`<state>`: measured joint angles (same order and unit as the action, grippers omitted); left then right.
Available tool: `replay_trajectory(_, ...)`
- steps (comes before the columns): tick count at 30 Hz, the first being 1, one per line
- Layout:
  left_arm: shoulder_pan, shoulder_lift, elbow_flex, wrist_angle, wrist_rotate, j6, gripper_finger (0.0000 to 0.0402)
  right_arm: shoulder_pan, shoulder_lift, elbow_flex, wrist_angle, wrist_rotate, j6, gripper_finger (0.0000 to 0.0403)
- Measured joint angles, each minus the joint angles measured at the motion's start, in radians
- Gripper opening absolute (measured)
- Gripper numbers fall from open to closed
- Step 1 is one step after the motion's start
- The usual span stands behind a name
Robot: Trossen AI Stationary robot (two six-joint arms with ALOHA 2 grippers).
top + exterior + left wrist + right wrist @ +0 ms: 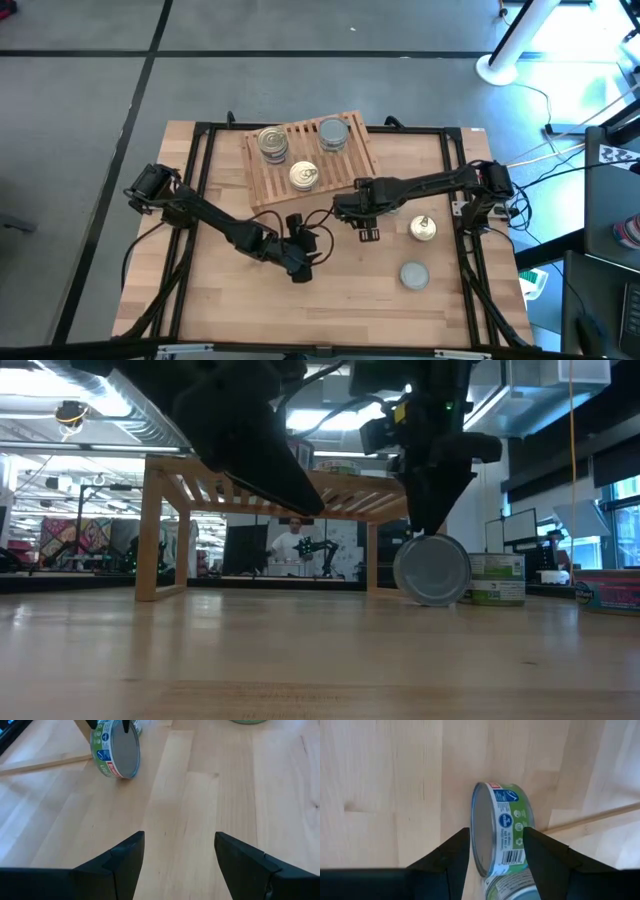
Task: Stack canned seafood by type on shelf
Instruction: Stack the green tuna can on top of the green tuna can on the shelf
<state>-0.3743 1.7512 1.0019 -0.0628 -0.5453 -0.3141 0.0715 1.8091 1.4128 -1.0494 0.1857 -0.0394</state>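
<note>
Bare tabletop (pixel 210 795) is seen between the wide-parted, empty fingers of the left gripper (pixel 298 268). Farther ahead, a tin (pixel 500 827) standing on edge is clamped between the jaws of the right gripper (pixel 368 233), silver face outward, just in front of the shelf (pixel 268 170). Two loose tins (pixel 423 228) lie beyond those jaws on the table. Three more stacks (pixel 273 143) are set on the slats.

Tins and the slatted shelf

The wooden shelf (pixel 270 178) carries three tin stacks: gold-topped (pixel 272 142) and (pixel 304 177), grey-topped (pixel 333 133). On the table, one green-labelled tin (pixel 502 827) stands on edge; a gold tin (pixel 424 229) and a grey tin (pixel 415 274) lie flat nearby.
</note>
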Motion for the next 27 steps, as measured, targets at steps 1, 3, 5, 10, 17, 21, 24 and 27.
replay_trajectory(1,0.000,0.000,0.000,0.000,0.000,0.000,0.0237,0.000,0.000,0.000,0.000,0.003,0.006,0.0186)
replay_trajectory(3,0.000,0.000,0.000,0.000,0.000,0.000,0.0237,0.000,0.000,0.000,0.000,0.023,0.008,0.0186)
replay_trajectory(5,0.000,0.000,0.000,0.000,0.000,0.000,0.0237,0.000,0.000,0.000,0.001,0.050,0.008,0.0186)
replay_trajectory(10,0.000,0.000,0.000,0.000,0.000,-0.001,0.0237,0.000,0.001,0.000,0.000,0.062,0.017,0.0186)
replay_trajectory(17,0.000,0.000,0.000,0.000,0.000,-0.001,0.0237,0.000,0.001,0.000,0.001,0.059,0.033,0.0186)
replay_trajectory(21,0.000,0.000,0.000,0.000,0.000,-0.001,0.0237,0.000,0.001,0.000,0.001,0.009,0.035,0.0186)
replay_trajectory(24,0.000,0.000,0.000,0.000,0.000,-0.001,0.0237,0.000,0.001,0.000,0.001,-0.001,0.040,0.0186)
replay_trajectory(27,0.000,0.000,0.000,0.000,0.000,-0.001,0.0237,0.000,0.001,0.000,0.001,0.006,0.046,0.0186)
